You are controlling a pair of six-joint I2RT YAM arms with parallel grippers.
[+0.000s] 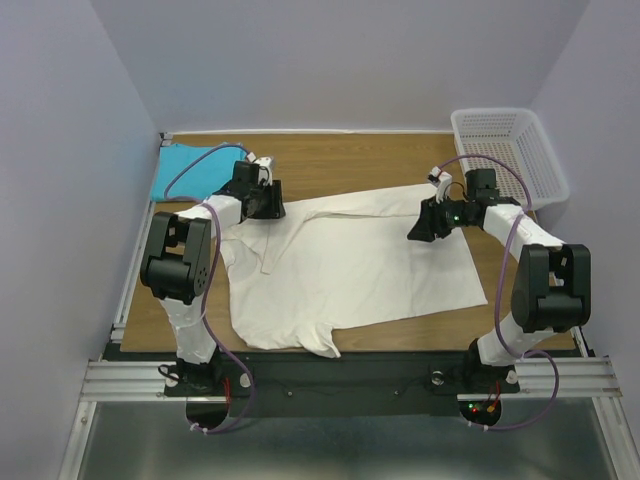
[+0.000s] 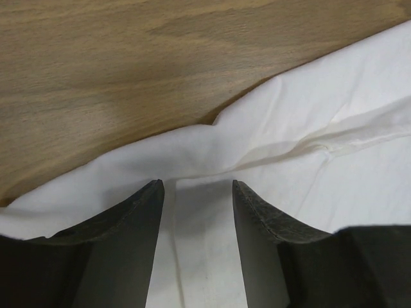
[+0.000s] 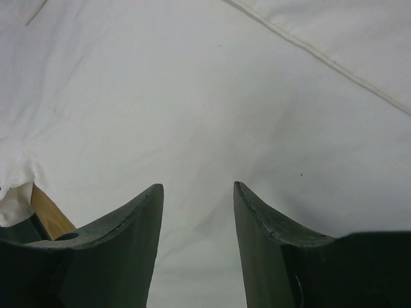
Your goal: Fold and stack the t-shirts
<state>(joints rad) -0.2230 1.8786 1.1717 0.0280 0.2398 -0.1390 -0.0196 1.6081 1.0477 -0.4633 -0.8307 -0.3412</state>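
The cream-white t-shirt (image 1: 350, 265) lies spread over the middle of the table, partly creased, one sleeve near the front edge. The turquoise t-shirt (image 1: 185, 170) lies folded flat at the back left corner. My left gripper (image 1: 268, 208) sits low on the white shirt's upper left edge. In the left wrist view, the left gripper (image 2: 196, 183) stands open astride white cloth (image 2: 308, 128), the hem just past its fingertips. My right gripper (image 1: 420, 228) rests over the shirt's upper right part. In the right wrist view, the right gripper (image 3: 196, 186) is open above flat white cloth (image 3: 192, 96).
A white plastic mesh basket (image 1: 510, 150) stands at the back right corner. Bare wooden table (image 1: 350, 165) shows behind the white shirt. Walls close in on the left, back and right.
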